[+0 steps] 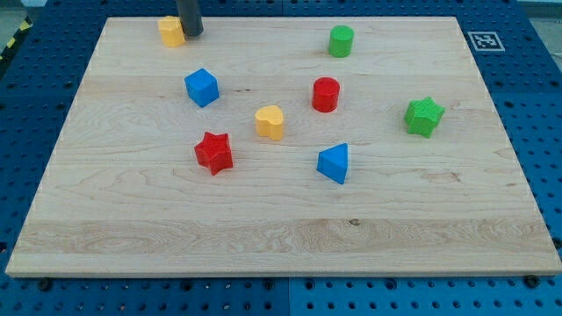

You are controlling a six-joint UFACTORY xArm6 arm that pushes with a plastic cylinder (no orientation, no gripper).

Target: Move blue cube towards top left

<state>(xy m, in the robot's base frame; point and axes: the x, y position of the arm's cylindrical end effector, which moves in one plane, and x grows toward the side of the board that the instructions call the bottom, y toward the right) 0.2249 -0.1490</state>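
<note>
- You see no claw here: the arm ends in a dark rod, so whether a claw is apart or together cannot be told.
- My tip [191, 33] sits at the upper left of the frame, touching or just beside the yellow block [171, 31] on its right side.
- The blue cube [201, 87] rests on the worktop [281, 228] left of centre, below and slightly right of my tip, well apart from it.
- Nothing touches the cube, so as far as you can judge the push has not started; the whole move is left.
- To send it toward the top left, you would likely bring my tip round to the cube's lower right side and push diagonally.
- Watch the yellow block in that corner; it may get bumped.
- Other pieces stand clear of that path: the red star [213, 152], yellow heart-like block [270, 122], red cylinder [326, 94], blue triangle [334, 163], green cylinder [341, 41] and green star [424, 116].
</note>
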